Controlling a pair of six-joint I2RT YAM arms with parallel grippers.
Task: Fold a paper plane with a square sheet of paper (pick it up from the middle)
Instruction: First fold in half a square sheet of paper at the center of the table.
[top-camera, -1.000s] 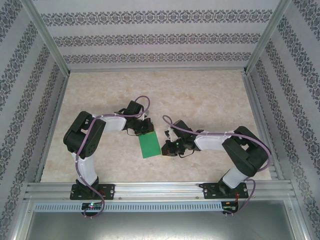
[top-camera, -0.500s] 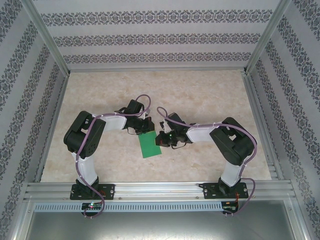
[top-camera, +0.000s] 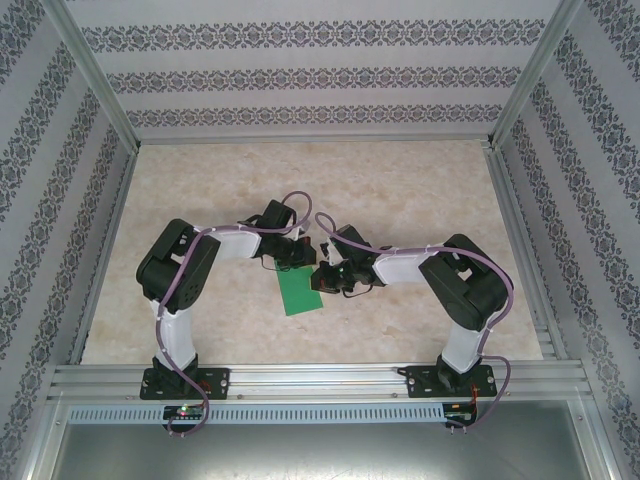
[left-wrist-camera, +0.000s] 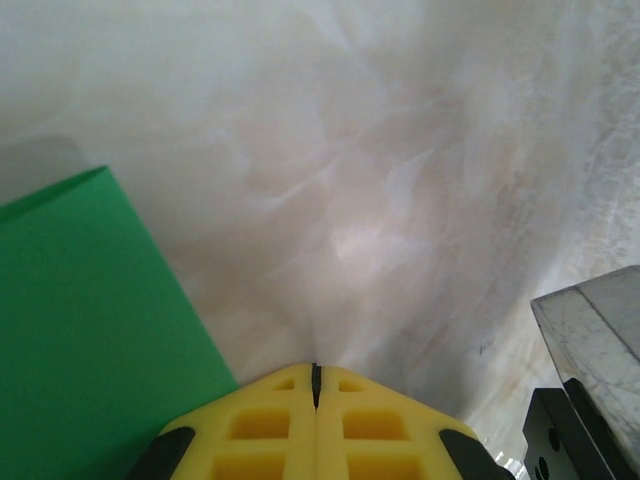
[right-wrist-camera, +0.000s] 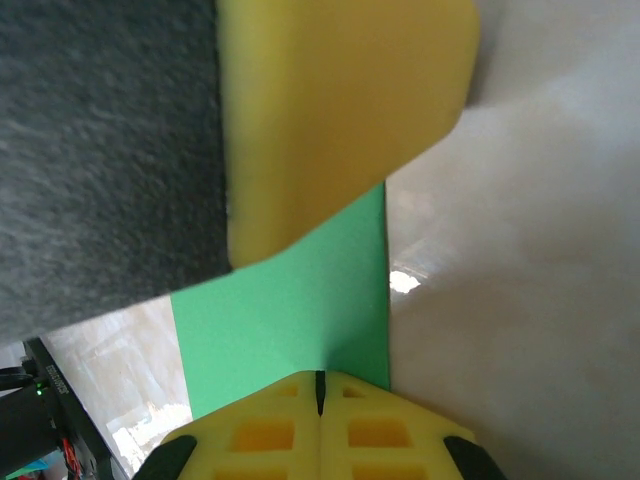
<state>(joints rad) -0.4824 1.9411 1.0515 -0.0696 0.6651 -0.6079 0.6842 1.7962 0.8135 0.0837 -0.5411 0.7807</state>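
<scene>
Green paper sheet (top-camera: 298, 292) – one piece, flat on the table (top-camera: 420, 190), near the middle and closer to the arm bases. Looks more oblong than square from above. Two arms, two grippers, nothing else loose on the table.

Top view: both arms bent at the elbow with forearms turned inward, so the grippers nearly meet head-on. The left gripper (top-camera: 298, 258) is at the sheet's far end and the right gripper (top-camera: 320, 278) at about the middle of its right edge.

Left wrist view adds the left gripper (left-wrist-camera: 315, 370) with its yellow fingers pressed together, tips over bare table just beside the paper's edge (left-wrist-camera: 90, 330).

Right wrist view adds the right gripper (right-wrist-camera: 320, 376), fingers together too – nothing between them. Its tips sit over the green sheet (right-wrist-camera: 290, 320) close to one edge. Another yellow finger (right-wrist-camera: 340, 120) looms above the sheet's far part.
</scene>
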